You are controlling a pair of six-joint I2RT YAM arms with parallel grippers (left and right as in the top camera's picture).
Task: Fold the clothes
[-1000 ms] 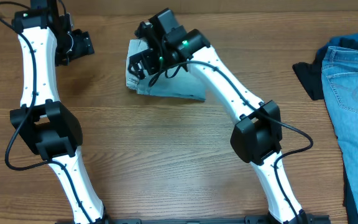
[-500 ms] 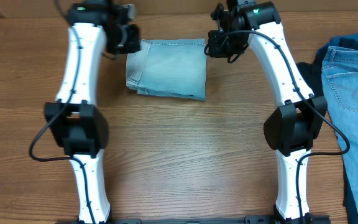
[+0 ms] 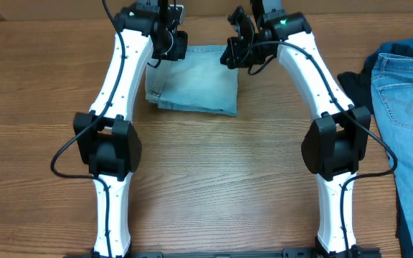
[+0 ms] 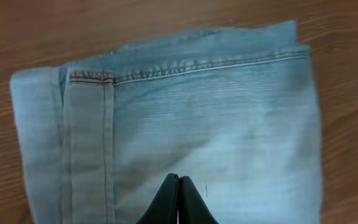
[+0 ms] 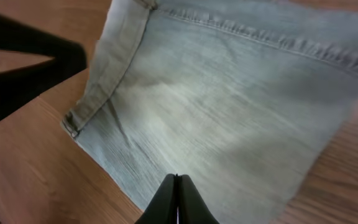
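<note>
Folded denim shorts (image 3: 192, 80) lie by the far edge of the bench (image 3: 214, 186). Both arms' jaws are pressed together just above them.

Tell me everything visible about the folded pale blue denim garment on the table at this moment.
The pale washed-blue denim garment is folded into a compact, roughly rectangular stack lying flat on the wooden table, between the two arms. Layered edges show on its left side; a stitched seam runs along the far edge. The fabric looks faded and lightly creased. The shut left gripper and shut right gripper are over it; they do not touch it.
</note>
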